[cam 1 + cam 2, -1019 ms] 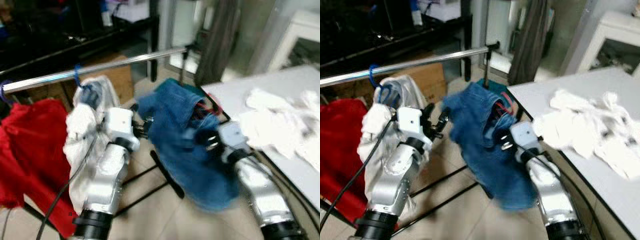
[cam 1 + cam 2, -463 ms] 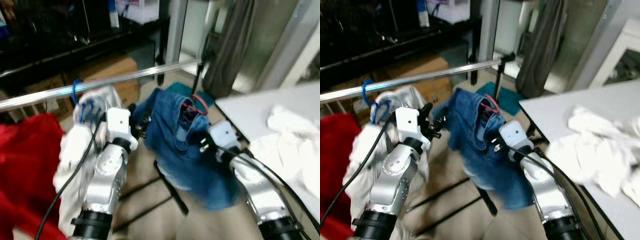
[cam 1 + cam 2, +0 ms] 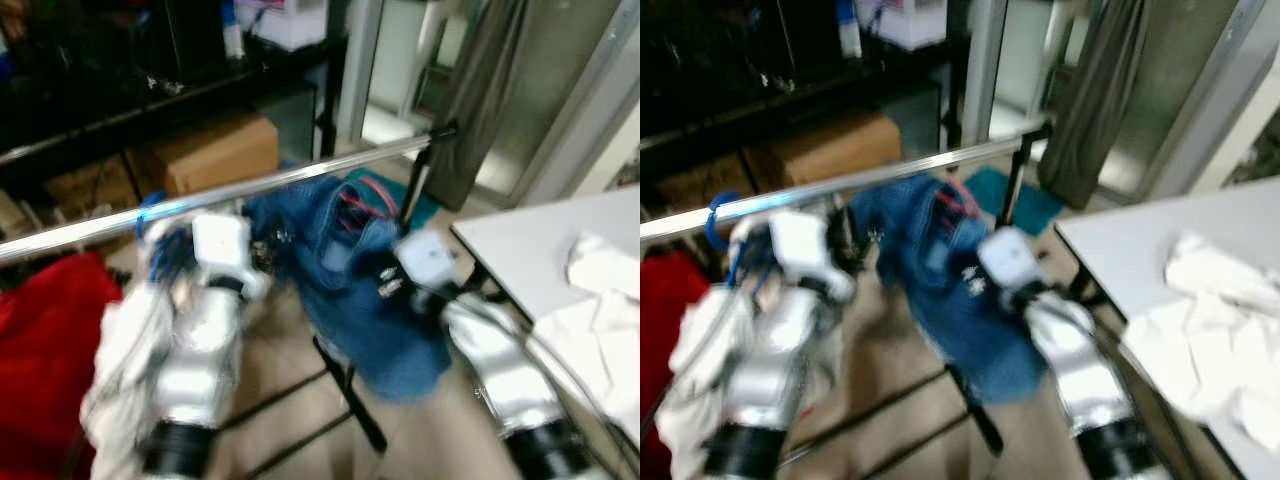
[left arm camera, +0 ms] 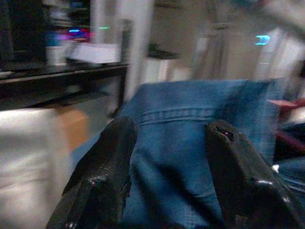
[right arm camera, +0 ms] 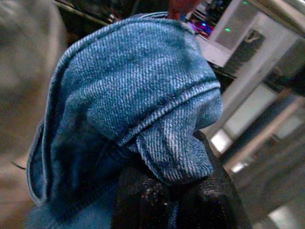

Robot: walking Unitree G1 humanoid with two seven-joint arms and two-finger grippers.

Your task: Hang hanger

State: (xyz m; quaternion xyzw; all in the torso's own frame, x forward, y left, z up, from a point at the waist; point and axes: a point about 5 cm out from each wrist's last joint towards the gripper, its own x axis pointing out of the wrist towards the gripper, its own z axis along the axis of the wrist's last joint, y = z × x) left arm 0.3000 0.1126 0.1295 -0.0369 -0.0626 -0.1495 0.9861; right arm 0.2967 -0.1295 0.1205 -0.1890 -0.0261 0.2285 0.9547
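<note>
soft, heavy denim shirt [image 3: 345, 265] on red hanger [image 3: 358, 205], floppy below rail [image 3: 260, 187]. right gripper [image 5: 167, 183] clamped on denim fold; left gripper [image 4: 167, 157] spread apart against cloth. best held by the hook.

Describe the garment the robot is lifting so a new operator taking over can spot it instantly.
Find the long silver rail crossing the scene. Just below its right half hangs a bunched blue denim garment on a red hanger, held between the two arms, the right tool clamped on its fabric. Its neighbours further left under the rail are white and red; this is the only denim.
</note>
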